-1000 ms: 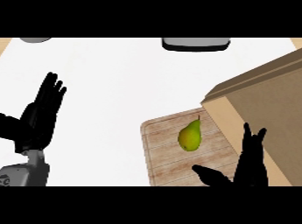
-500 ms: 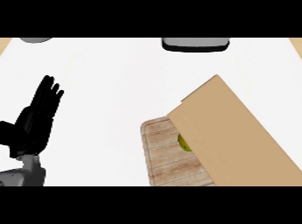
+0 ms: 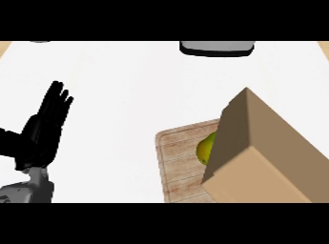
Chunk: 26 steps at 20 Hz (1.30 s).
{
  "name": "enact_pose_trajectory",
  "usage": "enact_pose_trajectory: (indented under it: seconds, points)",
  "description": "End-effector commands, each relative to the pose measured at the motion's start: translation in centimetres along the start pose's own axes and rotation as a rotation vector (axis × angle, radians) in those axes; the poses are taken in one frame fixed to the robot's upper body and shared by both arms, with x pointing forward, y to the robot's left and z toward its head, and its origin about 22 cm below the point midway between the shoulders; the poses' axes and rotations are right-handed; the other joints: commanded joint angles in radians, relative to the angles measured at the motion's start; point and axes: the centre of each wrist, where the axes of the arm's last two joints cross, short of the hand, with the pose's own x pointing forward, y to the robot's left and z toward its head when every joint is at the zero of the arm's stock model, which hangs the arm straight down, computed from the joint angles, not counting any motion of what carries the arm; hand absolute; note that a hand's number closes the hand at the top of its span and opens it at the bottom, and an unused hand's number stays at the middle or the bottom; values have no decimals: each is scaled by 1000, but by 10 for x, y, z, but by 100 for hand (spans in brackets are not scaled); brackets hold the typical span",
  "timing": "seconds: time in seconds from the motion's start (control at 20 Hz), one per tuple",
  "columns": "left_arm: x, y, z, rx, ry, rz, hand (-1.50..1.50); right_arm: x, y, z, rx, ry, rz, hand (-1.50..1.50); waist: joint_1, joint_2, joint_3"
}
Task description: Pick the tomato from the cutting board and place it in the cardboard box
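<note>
Over at the left edge the robot's left hand [image 3: 41,131] stands upright above the white counter [image 3: 125,90], fingers straight and together, pointing away toward the far side, the thumb splayed out to the left. Its grey forearm [image 3: 22,190] comes up from the lower edge beneath it. The hand holds nothing and touches nothing; it rests there, well apart from the board.

Further right lies the wooden cutting board [image 3: 181,162], flat on the counter. On it sits a yellow-green fruit [image 3: 206,148], not a red tomato by its colour, only about half of it showing. The cardboard box [image 3: 265,147] looms over the rest of it, tilted, one corner raised, covering the board's right part.

At the far edge a grey object [image 3: 216,47] stands.

The right hand does not show at all.
</note>
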Motion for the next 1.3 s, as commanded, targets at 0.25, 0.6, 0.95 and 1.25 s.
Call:
enact_pose_trajectory:
  seconds: [0.25,0.6,0.95,1.25]
  points:
    - [4,-11,-3,-63,-11,0,0,-106,26,-47,-287,-531,982,150,80,25,5]
    - [9,-25,-6,-113,-25,8,0,-119,59,-21,-469,-790,1384,150,112,26,32]
    - [9,-30,-13,-136,-12,18,0,-73,93,43,-845,-954,1265,150,117,25,38]
    - [5,-27,-12,-113,-2,17,0,-50,103,63,-1046,-979,1180,150,121,13,37]
